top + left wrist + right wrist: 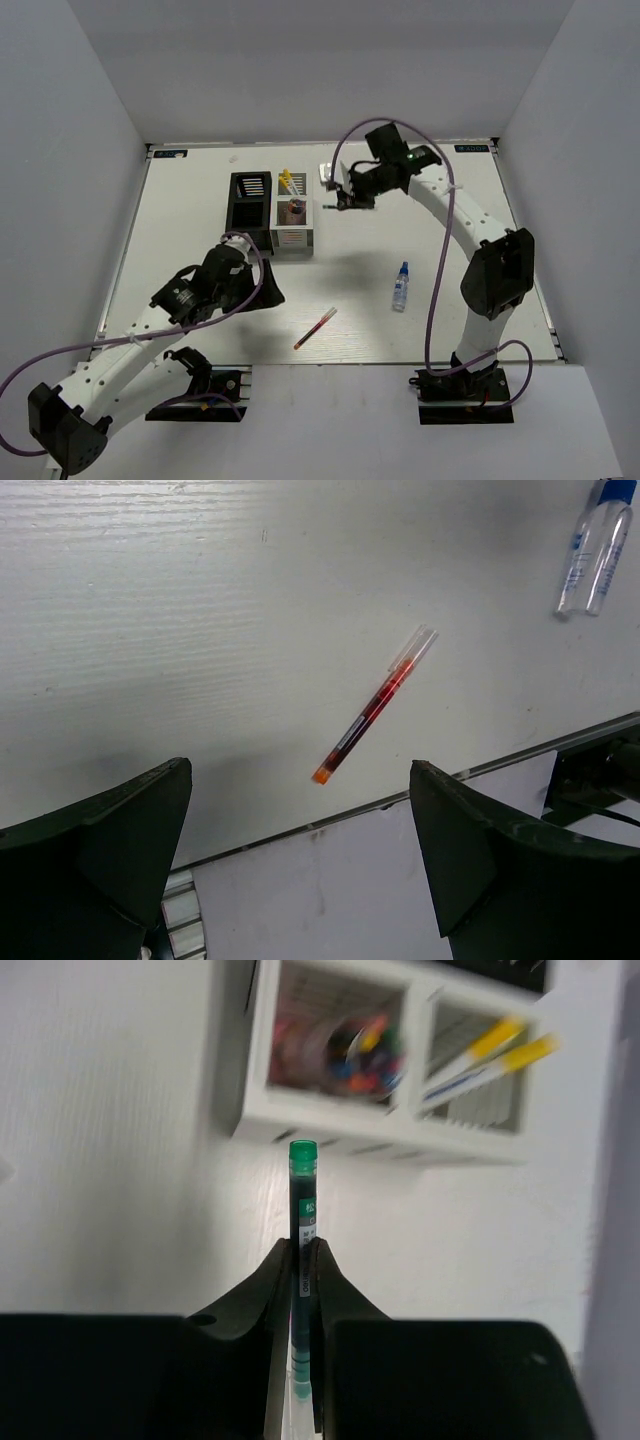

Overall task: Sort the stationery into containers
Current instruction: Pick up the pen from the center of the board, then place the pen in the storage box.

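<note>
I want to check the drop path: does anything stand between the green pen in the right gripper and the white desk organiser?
Nothing visible does. The right gripper holds the thin green-capped pen pointing at the white boxy organiser, with only bare white table between.

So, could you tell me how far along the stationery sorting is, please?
Done: two yellow-capped pens and a stubby pink cylinder sit in the white-grey slotted organiser. In hand: the right gripper is shut on a thin green pen near that organiser. Remaining: the red-orange pen and the small clear bottle with blue cap lie on the table; the open left gripper hovers above the pen.
</note>
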Motion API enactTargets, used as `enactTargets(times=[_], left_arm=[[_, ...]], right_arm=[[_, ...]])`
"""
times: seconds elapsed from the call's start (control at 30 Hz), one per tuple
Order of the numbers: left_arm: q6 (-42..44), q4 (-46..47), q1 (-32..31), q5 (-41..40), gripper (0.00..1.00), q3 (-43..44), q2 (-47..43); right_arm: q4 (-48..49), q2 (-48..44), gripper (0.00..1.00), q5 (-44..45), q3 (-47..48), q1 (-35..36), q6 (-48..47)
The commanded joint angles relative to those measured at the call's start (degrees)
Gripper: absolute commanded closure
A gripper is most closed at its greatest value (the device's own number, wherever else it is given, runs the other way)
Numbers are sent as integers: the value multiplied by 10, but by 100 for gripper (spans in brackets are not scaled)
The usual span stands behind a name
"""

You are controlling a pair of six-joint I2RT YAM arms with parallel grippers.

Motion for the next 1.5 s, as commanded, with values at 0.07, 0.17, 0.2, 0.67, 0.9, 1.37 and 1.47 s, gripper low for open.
enactTargets(times=[0.07,0.17,0.2,0.67,0.9,1.37,1.47], left_arm=[[-5,9,-2,20,0,-10,-20],[-5,15,-2,27,0,-15,-5],[-5,15,-2,27,0,-15,0],[-36,-10,-2,33,0,-20,-33],[-53,-34,-2,33,0,-9,-38],[-69,-87,-2,22,0,47,-27],[-69,-63,-2,29,0,47,-22]], right_arm=[[-53,13,100,-129,131,9,53],[61,54,100,-159,181,19,168],[117,63,100,-164,208,23,188],[787,262,100,-199,299,95,655],[854,338,100,-151,318,102,692],[892,433,86,-112,351,99,673],[890,431,57,-107,348,97,670]])
